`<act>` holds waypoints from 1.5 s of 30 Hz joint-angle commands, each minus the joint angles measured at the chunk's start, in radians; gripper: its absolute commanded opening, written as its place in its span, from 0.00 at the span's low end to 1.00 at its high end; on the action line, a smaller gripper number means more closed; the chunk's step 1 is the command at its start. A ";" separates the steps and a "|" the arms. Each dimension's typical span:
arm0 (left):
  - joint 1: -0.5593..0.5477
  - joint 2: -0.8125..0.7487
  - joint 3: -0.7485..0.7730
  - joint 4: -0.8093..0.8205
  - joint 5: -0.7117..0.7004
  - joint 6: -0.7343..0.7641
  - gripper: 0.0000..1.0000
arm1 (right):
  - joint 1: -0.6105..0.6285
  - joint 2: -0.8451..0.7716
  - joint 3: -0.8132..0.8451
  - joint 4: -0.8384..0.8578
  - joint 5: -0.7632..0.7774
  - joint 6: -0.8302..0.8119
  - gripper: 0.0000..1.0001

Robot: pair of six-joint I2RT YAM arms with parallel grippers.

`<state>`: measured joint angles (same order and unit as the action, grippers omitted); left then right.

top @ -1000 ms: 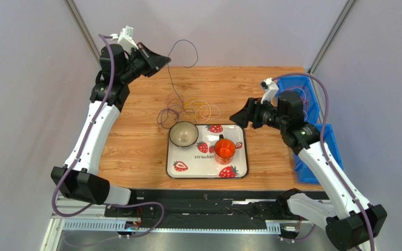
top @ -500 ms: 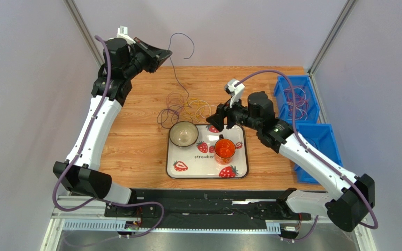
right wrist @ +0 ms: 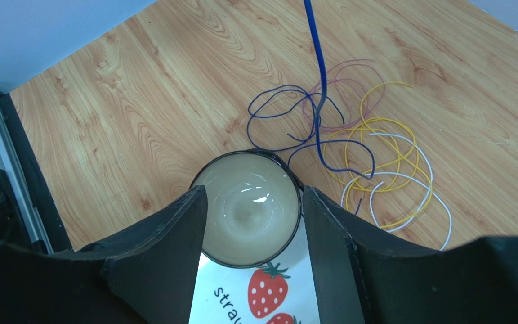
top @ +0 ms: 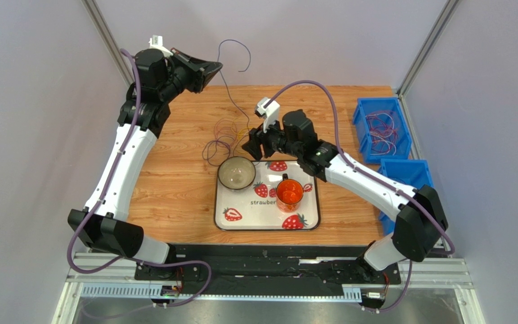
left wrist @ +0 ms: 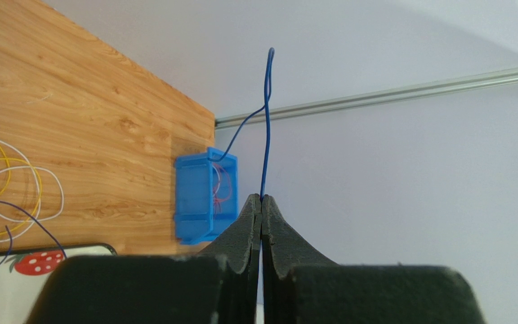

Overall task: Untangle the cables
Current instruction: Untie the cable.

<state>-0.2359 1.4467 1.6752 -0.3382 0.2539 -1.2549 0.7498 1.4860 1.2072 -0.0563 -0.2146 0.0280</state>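
Observation:
The cables [top: 231, 138] lie in a loose tangle on the wooden table behind the bowl; in the right wrist view they [right wrist: 349, 142] show as dark blue, purple, yellow and white loops. My left gripper [top: 213, 67] is raised at the back left, shut on one dark blue cable [left wrist: 266, 121]. That cable hangs slack down into the tangle, and its free end curls above the jaws. My right gripper [top: 249, 145] hovers open high above the tangle's near edge and the bowl [right wrist: 245, 209], with nothing between its fingers.
A strawberry-print tray [top: 255, 212] holds the empty bowl [top: 236, 174] and an orange cup [top: 289, 192]. Two blue bins stand at the right edge: the far bin [top: 382, 128] holds cable loops, and the near bin [top: 410, 177] sits beside the right arm.
My right arm has swung left from beside the blue bins to above the tangle and bowl, its jaws narrowing a little. The left gripper has lifted slightly with its cable.

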 commanded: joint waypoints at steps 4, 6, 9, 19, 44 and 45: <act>-0.005 -0.048 0.001 0.045 0.025 0.002 0.00 | 0.022 0.078 0.071 0.113 0.076 -0.016 0.55; -0.005 -0.051 -0.008 0.053 0.031 0.002 0.00 | 0.023 0.095 0.092 0.112 0.101 -0.010 0.54; -0.005 -0.058 -0.026 0.067 0.036 0.000 0.00 | 0.031 0.125 0.112 0.113 0.133 -0.011 0.51; -0.005 -0.057 -0.038 0.085 0.038 -0.009 0.00 | 0.049 0.183 0.144 0.145 0.161 -0.011 0.42; 0.026 0.027 -0.037 0.033 0.031 0.086 0.00 | 0.068 -0.119 0.233 -0.042 0.356 -0.145 0.00; 0.024 0.040 -0.042 0.033 0.033 0.087 0.00 | 0.068 -0.133 0.256 -0.046 0.359 -0.149 0.00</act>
<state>-0.2134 1.4498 1.6352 -0.3038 0.2756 -1.2049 0.8112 1.4578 1.3659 -0.0757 0.0975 -0.0624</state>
